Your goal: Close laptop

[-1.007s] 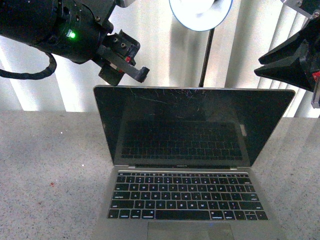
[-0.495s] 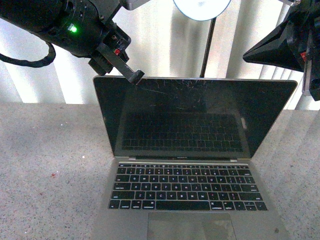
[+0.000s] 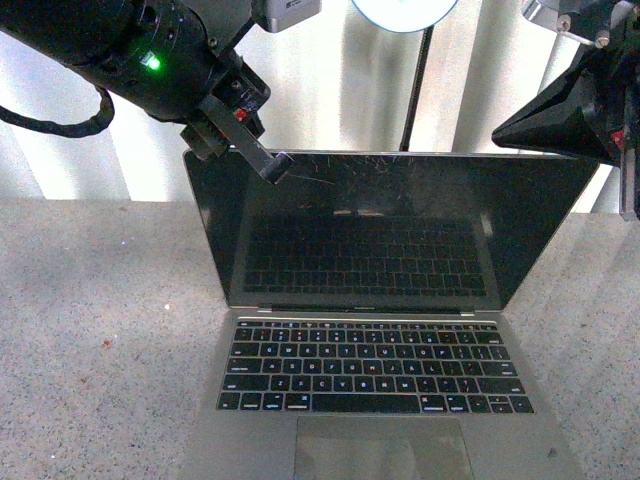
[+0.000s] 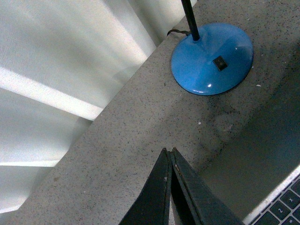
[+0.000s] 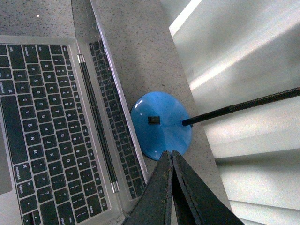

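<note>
The left tool (image 3: 275, 165), fingers pressed together and holding nothing, has come down onto the laptop (image 3: 380, 250) lid's top edge; closing can begin.

**A robotics lab workspace, laid out like an office desk by a window**

A grey speckled stone-look bench (image 3: 90, 330) carried an open laptop (image 3: 370, 370). Behind the laptop hung pale vertical slats or curtain folds (image 3: 330, 90) with daylight glowing through. Also behind the laptop stood a desk lamp with a round blue base (image 5: 164, 133), a thin black gooseneck stem (image 3: 415, 100) and a round lit head (image 3: 405, 10) above the screen. A black robot arm (image 3: 120, 55) with a green indicator light reached in above the laptop's left screen corner, marking a test rig rather than an ordinary office.
</note>
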Controlling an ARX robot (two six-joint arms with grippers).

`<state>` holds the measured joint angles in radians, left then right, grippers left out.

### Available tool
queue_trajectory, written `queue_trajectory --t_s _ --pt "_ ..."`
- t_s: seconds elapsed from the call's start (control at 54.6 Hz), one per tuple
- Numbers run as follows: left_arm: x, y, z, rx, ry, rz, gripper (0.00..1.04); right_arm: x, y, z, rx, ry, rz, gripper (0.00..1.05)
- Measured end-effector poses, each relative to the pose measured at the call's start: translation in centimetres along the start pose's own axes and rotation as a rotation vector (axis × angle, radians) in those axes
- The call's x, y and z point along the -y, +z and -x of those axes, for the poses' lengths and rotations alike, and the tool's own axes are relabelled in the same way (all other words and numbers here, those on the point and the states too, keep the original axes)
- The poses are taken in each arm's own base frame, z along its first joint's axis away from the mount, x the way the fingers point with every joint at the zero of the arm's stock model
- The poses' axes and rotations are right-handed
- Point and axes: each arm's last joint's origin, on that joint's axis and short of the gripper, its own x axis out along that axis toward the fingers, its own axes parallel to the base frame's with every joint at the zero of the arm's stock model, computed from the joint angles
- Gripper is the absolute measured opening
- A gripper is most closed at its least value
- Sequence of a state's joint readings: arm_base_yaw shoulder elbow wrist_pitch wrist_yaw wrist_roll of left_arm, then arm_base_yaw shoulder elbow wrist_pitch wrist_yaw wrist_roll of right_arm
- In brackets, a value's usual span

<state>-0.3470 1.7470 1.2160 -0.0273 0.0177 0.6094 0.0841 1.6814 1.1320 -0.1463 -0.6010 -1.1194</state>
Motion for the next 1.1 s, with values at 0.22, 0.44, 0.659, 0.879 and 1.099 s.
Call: queue_trajectory --t_s 0.22,0.44,0.659,0.879,1.099 --pt "1.0 -0.4 -0.1 -0.030 -0.042 -0.027 0.04 -1.3 -1.2 0.1 -0.027 0.050 -0.009 0.03" --pt "1.6 -0.4 -0.1 -0.052 -0.076 -0.039 0.04 -2.1 -1.3 0.5 -0.036 0.075 0.004 0.03" --pt "2.3 -0.6 0.3 -0.066 -0.110 -0.045 0.04 -2.3 -1.2 0.5 -0.039 0.087 0.014 0.03" --pt "2.8 -1.3 0.6 -0.079 -0.131 -0.043 0.04 -2.4 -0.9 0.3 -0.037 0.093 0.025 0.03" --pt "3.3 -2.1 0.5 -0.090 -0.142 -0.037 0.04 -3.1 -0.9 -0.1 -0.037 0.110 0.034 0.03"
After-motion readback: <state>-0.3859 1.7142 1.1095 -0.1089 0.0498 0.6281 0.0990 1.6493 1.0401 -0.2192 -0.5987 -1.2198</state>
